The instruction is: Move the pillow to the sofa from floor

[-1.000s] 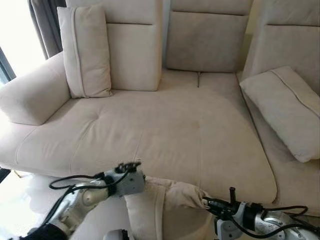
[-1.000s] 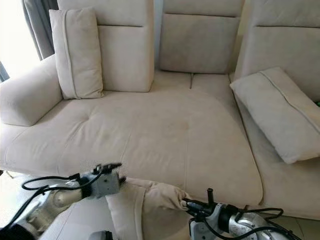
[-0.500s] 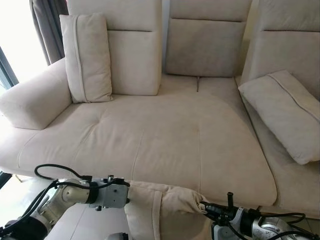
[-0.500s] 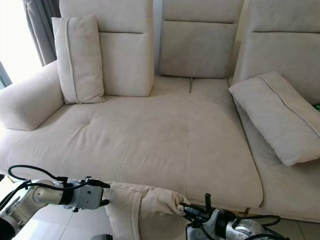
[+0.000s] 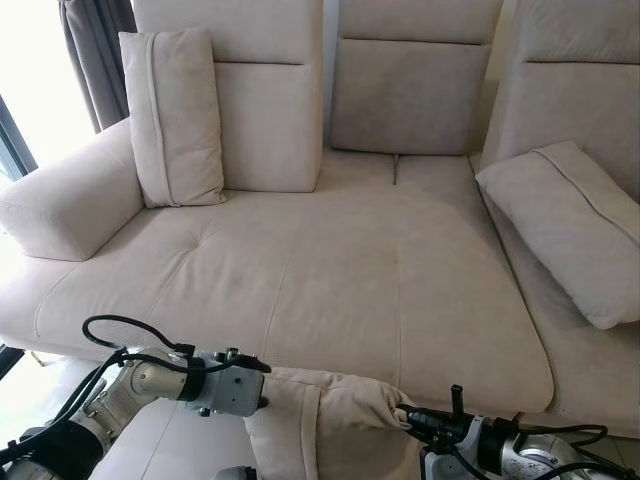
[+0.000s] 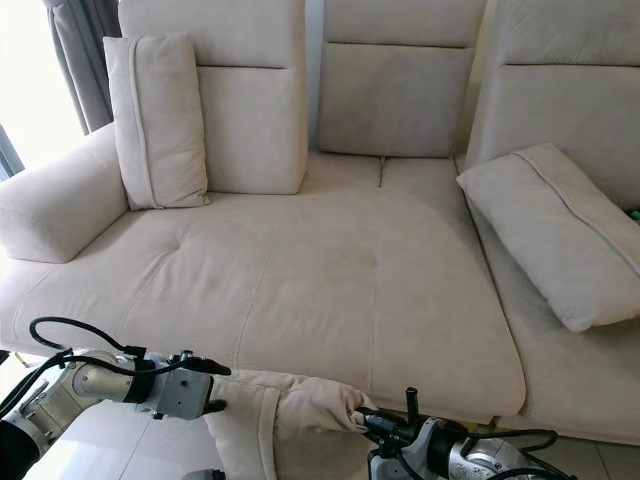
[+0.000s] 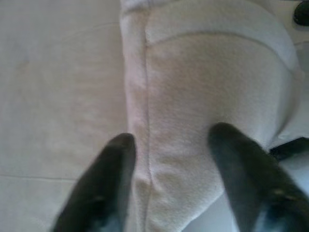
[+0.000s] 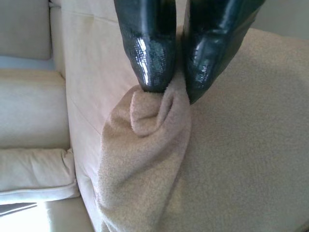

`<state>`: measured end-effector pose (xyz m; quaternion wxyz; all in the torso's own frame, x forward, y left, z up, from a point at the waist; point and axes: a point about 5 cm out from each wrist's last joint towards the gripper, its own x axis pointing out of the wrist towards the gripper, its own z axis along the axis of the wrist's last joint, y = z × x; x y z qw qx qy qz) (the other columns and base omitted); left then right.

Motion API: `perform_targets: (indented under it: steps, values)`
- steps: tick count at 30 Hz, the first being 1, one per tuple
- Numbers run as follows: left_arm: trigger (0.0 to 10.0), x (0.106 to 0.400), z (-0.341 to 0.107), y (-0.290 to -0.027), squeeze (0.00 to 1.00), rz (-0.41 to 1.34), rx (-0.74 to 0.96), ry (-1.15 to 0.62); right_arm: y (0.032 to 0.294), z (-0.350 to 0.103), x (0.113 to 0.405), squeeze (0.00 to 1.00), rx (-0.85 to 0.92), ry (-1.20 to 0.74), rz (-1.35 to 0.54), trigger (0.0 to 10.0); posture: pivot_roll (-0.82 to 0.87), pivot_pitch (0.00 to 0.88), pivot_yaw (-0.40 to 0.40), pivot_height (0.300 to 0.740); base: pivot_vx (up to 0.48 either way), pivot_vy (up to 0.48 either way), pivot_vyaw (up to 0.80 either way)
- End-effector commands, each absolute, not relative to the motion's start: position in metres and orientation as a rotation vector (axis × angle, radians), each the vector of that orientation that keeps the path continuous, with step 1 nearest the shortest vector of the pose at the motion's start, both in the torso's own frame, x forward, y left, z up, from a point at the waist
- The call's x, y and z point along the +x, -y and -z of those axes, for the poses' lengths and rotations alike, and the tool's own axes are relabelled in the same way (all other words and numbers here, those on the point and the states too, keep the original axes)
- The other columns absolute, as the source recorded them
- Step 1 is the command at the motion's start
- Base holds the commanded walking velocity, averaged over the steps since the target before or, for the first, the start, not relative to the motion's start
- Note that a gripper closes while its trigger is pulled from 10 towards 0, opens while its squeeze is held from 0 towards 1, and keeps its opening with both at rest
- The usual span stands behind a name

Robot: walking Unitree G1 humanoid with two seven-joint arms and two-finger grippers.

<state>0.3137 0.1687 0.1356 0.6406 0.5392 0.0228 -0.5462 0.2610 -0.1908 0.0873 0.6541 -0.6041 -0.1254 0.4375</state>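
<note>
A beige pillow (image 5: 325, 425) hangs low in front of the sofa's (image 5: 330, 280) front edge, below seat height. My right gripper (image 5: 408, 413) is shut on the pillow's upper right corner; the right wrist view shows the gripper (image 8: 174, 89) pinching a bunched fold of pillow (image 8: 145, 159). My left gripper (image 5: 262, 385) is at the pillow's upper left edge. In the left wrist view the gripper (image 7: 174, 137) stands open, its two fingers straddling the pillow's (image 7: 207, 87) seamed edge without closing on it.
On the sofa, one cushion (image 5: 175, 115) stands upright by the left armrest (image 5: 65, 200) and another (image 5: 570, 225) lies at the right. The wide seat between them is bare. Pale glossy floor (image 5: 40, 400) lies at the lower left, and a dark curtain (image 5: 95, 50) behind.
My left gripper dropped from the pillow's top corner, swung out left, and has now come back against the pillow's left edge. The right gripper kept its hold on the corner.
</note>
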Motion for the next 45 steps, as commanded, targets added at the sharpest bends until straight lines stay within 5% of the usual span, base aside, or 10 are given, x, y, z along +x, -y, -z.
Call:
perform_targets:
  steps: [1, 2, 3, 5, 25, 26, 38, 43, 44, 45]
  values:
    - [10.0, 0.309, -0.127, -0.175, 1.0, 1.28, 1.25, -0.103, 0.185, -0.091, 0.26, 0.0, -1.37, 0.324, -1.003, 0.0, 0.13, 0.027, 0.041, 0.506, 0.0, 0.0, 0.0]
    - [10.0, 0.31, -0.126, -0.175, 1.0, 1.28, 1.262, -0.107, 0.184, -0.091, 0.259, 0.0, -1.37, 0.326, -1.006, 0.0, 0.13, 0.027, 0.041, 0.506, 0.0, 0.0, 0.0]
    - [10.0, 0.312, -0.126, -0.176, 0.18, 1.27, 1.279, -0.119, 0.183, -0.091, 0.259, 0.0, -1.37, 0.329, -1.01, 0.0, 0.13, 0.027, 0.041, 0.506, 0.0, 0.0, 0.0]
    - [10.0, 0.313, -0.125, -0.177, 0.0, 1.259, 1.3, -0.128, 0.182, -0.091, 0.258, 0.0, -1.369, 0.332, -1.015, 0.0, 0.13, 0.025, 0.038, 0.506, 0.0, 0.0, 0.0]
    - [10.0, 0.291, -0.103, -0.143, 0.0, 1.463, 1.324, -0.158, 0.167, -0.098, 0.26, 0.0, -1.344, 0.382, -1.004, 0.0, 0.12, 0.011, 0.044, 0.506, 0.0, 0.0, 0.0]
    - [0.0, 0.29, -0.102, -0.142, 0.0, 1.46, 1.293, -0.163, 0.169, -0.099, 0.261, 0.0, -1.317, 0.373, -0.974, 0.0, 0.12, 0.008, 0.043, 0.506, 0.0, 0.0, 0.0]
    - [0.0, 0.291, -0.108, -0.135, 0.0, 1.373, 1.231, -0.137, 0.162, -0.1, 0.261, 0.0, -1.203, 0.363, -0.875, 0.0, 0.13, 0.008, 0.04, 0.506, 0.0, 0.0, 0.0]
    - [0.0, 0.307, -0.118, -0.127, 0.0, 1.188, 1.221, -0.051, 0.163, -0.105, 0.265, 0.0, -1.14, 0.361, -0.795, 4.9, 0.12, 0.008, 0.04, 0.506, 0.0, 0.0, 0.0]
    - [10.0, 0.314, -0.123, -0.124, 0.0, 1.099, 1.209, -0.017, 0.162, -0.105, 0.265, 0.0, -1.119, 0.359, -0.774, 10.0, 0.12, 0.008, 0.038, 0.506, 0.0, 0.0, 0.0]
    - [10.0, 0.321, -0.129, -0.123, 0.0, 1.019, 1.196, 0.01, 0.162, -0.105, 0.266, 0.0, -1.094, 0.356, -0.751, 10.0, 0.12, 0.008, 0.038, 0.506, 0.0, 0.0, 0.0]
